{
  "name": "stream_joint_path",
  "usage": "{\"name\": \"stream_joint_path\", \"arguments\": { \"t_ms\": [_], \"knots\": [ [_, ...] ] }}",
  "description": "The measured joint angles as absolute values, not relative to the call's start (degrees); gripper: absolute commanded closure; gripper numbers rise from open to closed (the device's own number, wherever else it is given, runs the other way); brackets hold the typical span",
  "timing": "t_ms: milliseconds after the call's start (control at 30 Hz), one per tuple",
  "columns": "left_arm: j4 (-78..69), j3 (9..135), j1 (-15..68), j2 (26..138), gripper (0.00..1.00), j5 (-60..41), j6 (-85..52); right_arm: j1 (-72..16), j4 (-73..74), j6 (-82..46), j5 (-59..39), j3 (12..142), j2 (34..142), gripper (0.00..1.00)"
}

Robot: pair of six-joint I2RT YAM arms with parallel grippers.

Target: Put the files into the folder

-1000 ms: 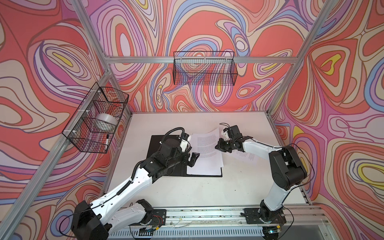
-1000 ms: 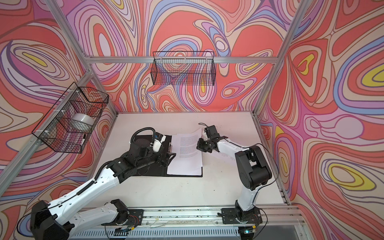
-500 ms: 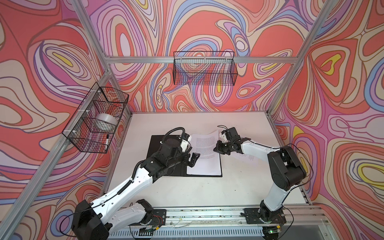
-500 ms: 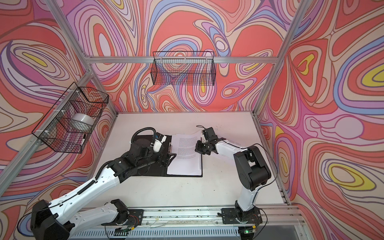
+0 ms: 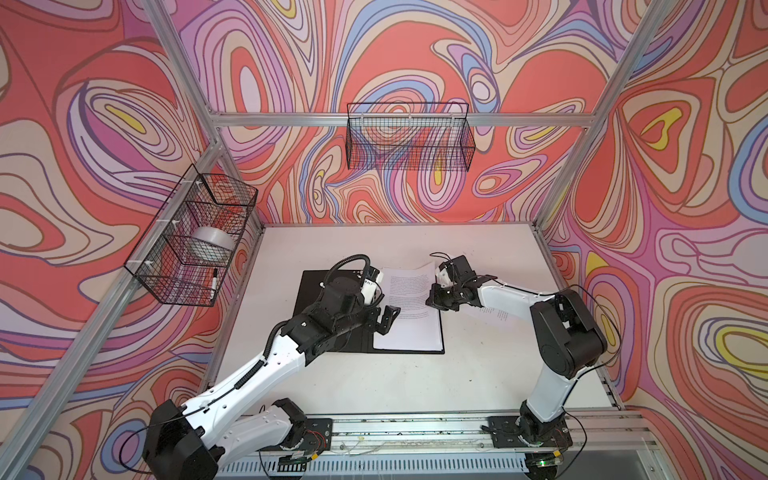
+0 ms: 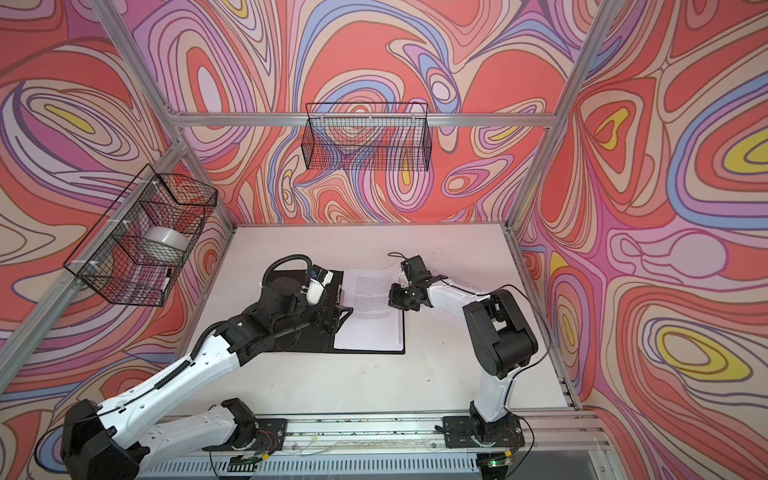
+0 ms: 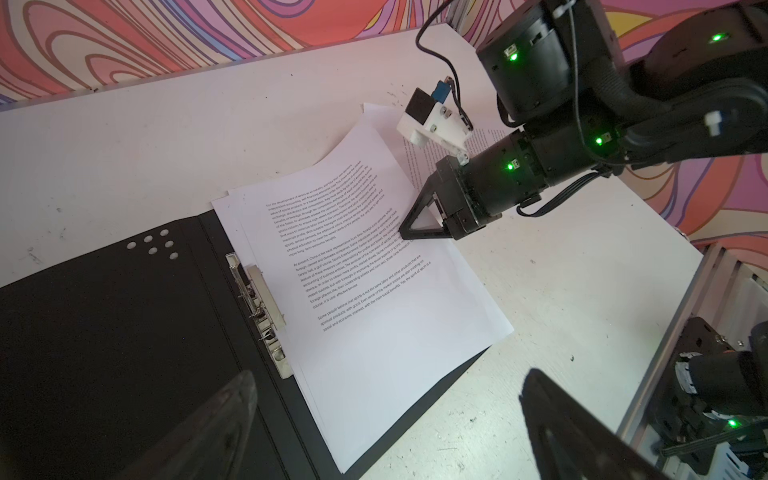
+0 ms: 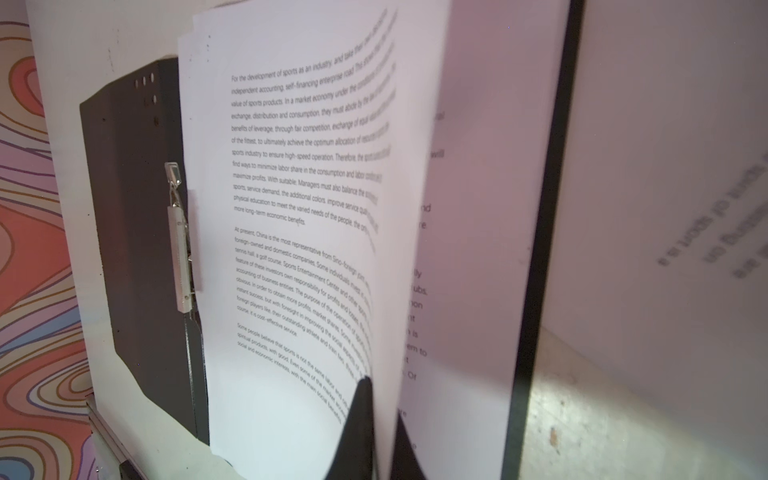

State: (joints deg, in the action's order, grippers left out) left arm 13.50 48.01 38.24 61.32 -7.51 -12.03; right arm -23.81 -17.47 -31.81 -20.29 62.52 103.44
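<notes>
One thin flat cardboard folder [image 5: 308, 291] lies opened, black inside faces up, near the middle of the white tabletop [image 5: 374, 386], a little toward its left edge. The files [image 5: 409, 332], loose white paper sheets printed with blocks of small black text, are stacked on the folder's right half, just beside the silver metal clip [image 7: 262, 307] at its spine. The right gripper [image 7: 402, 230] is clamped tight on the right-hand edge of the top sheet [image 8: 291, 187]. Its two black fingers [image 8: 357, 419] pinch the paper between them, so this edge rises in a curl off the stack while the sheet's opposite edge lies flat by the clip. The left gripper [image 5: 384, 316] hangs above the spine and the left edge of the stack, jaws spread wide, gripping nothing; it does not touch the paper. One further printed white sheet [image 5: 496, 316] lies on the tabletop just beside the folder's right edge, partly hidden under the right arm.
</notes>
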Motion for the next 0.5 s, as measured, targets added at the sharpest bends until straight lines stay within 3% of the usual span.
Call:
{"name": "stream_joint_path", "arguments": {
  "t_ms": [500],
  "knots": [
    [13.50,48.01,38.24,61.73,0.00,-7.51,-12.03,-23.81,-21.69,-26.20,-19.09,65.10,104.01,1.00]
  ]
}}
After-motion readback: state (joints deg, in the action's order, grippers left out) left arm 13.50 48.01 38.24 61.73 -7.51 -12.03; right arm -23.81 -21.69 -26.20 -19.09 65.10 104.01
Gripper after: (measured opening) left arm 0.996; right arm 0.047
